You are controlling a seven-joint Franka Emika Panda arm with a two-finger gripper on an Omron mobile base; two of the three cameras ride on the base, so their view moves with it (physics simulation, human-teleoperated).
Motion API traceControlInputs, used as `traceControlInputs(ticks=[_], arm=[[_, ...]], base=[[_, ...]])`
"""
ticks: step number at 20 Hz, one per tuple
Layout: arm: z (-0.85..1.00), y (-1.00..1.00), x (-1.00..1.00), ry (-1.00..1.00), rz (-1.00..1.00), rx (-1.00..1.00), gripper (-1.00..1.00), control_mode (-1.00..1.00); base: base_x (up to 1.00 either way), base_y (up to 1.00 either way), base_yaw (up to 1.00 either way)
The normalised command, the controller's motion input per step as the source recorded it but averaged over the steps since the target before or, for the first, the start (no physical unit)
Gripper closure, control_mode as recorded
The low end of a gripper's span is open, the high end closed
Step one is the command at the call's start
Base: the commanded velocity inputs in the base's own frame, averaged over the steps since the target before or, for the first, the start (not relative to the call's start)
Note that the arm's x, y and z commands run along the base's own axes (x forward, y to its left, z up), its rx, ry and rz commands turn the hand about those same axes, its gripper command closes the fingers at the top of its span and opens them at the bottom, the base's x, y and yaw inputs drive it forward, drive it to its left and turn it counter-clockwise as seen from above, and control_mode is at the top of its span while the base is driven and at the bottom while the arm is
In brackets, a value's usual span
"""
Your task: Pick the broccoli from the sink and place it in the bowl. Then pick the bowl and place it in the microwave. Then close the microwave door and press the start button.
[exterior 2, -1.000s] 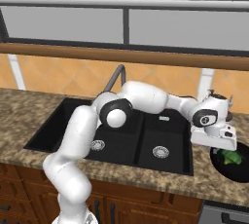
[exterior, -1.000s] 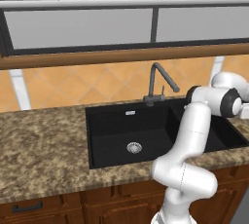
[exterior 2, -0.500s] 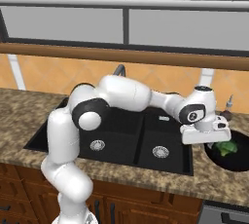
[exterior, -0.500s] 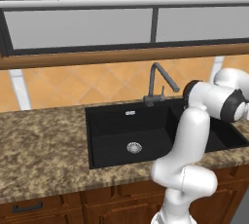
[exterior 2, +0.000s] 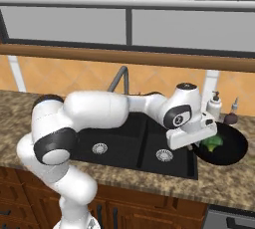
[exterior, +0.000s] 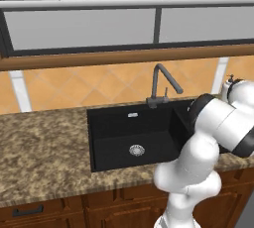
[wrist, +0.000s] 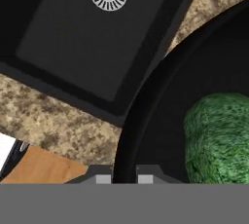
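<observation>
Arm has lifted the bowl (exterior 2: 230, 149) and moved it left since a second ago; gripper (wrist: 124, 177) now straddles its near rim, fingers narrow with the rim between, bowl held; bumpy green broccoli (exterior 2: 213, 142) sits inside the smooth black bowl, in the air by the matte sink's right edge, above speckled granite counter (exterior: 44, 152).

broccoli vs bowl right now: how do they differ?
Colour: the broccoli is bright green, the bowl plain black.
Size: the broccoli is much smaller than the bowl, covering only part of its inside.
Surface: in the hand view the broccoli looks bumpy, the bowl smooth with a round rim.
Role: the broccoli lies inside the bowl; the bowl hangs from the gripper above the counter, by the sink's right edge.
</observation>
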Motion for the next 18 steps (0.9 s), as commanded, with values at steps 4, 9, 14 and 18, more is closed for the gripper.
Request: traceControlInputs(ticks=[4, 9, 14, 18], arm=[[0.62, 0.59, -0.28, 0.01, 0.28, 0.00, 1.00, -1.00], [0.54, 0.47, -0.38, 0.01, 0.29, 0.03, 1.00, -1.00], [0.47, 0.41, -0.40, 0.00, 0.29, 0.04, 1.00, -1.00], [0.44, 0.45, -0.36, 0.00, 0.27, 0.03, 1.00, -1.00]], base=[[0.00, 0.00, 0.00], [0.00, 0.00, 0.00], [0.00, 0.00, 0.00], [0.00, 0.00, 0.00]])
